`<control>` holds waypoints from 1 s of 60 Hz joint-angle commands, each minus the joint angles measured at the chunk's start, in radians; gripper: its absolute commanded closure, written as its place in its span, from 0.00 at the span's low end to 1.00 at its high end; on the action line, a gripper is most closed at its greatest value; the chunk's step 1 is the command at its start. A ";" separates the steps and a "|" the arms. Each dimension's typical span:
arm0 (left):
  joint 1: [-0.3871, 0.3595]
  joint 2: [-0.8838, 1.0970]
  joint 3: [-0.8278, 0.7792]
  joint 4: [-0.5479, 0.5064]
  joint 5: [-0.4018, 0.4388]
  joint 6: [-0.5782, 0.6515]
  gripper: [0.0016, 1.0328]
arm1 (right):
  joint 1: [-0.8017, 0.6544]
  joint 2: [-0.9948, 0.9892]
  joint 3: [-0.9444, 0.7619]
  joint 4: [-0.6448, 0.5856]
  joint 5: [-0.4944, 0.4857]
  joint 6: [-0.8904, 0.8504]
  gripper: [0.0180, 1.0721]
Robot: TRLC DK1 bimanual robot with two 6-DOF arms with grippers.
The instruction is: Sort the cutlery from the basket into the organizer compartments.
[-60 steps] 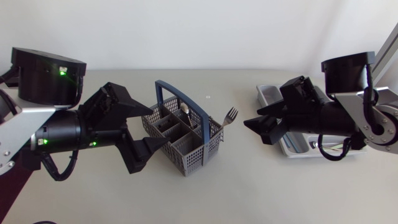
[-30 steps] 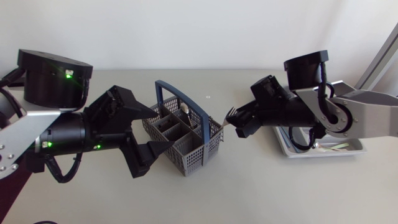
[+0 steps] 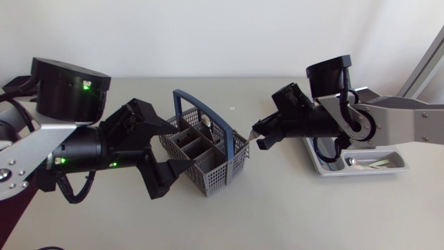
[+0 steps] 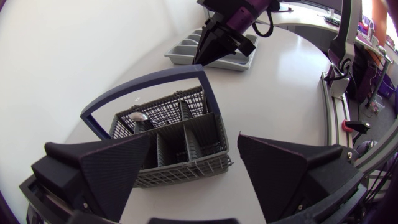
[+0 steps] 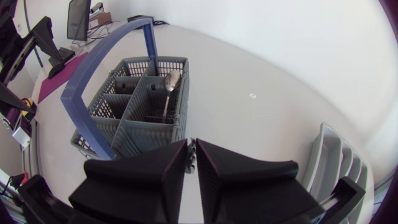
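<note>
A grey mesh basket (image 3: 208, 163) with a blue handle (image 3: 198, 104) stands mid-table. A spoon (image 3: 206, 123) stands in one far compartment. At the basket's right corner a fork (image 3: 249, 133) sticks up, and my right gripper (image 3: 254, 136) is shut on its head. In the right wrist view the right gripper (image 5: 193, 150) has its fingers almost together in front of the basket (image 5: 134, 99), where the spoon (image 5: 169, 84) shows. My left gripper (image 3: 173, 144) stands open at the basket's near left side, its fingers astride the basket (image 4: 186, 146).
The grey organizer tray (image 3: 322, 167) lies at the right behind my right arm, with some cutlery (image 3: 368, 163) in a near compartment. The organizer (image 4: 186, 50) is past the basket in the left wrist view, with my right gripper (image 4: 208, 53) before it.
My right arm swung left from the organizer to the basket's right corner, and its fingers closed on the fork's head. The left arm shifted only slightly.
</note>
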 commanded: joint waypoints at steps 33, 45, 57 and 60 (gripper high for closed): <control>-0.036 0.060 0.089 -0.007 -0.013 0.016 0.06 | 0.044 -0.186 0.101 -0.200 -0.001 0.008 0.95; -0.036 0.070 0.128 -0.018 -0.013 0.023 0.06 | 0.040 -0.292 0.139 -0.301 -0.003 -0.021 0.95; -0.062 0.117 0.204 -0.030 -0.008 0.030 0.06 | 0.017 -0.395 0.160 -0.395 -0.006 -0.074 0.95; -0.068 0.126 0.224 -0.036 -0.005 0.030 0.06 | 0.006 -0.421 0.160 -0.411 -0.008 -0.089 0.95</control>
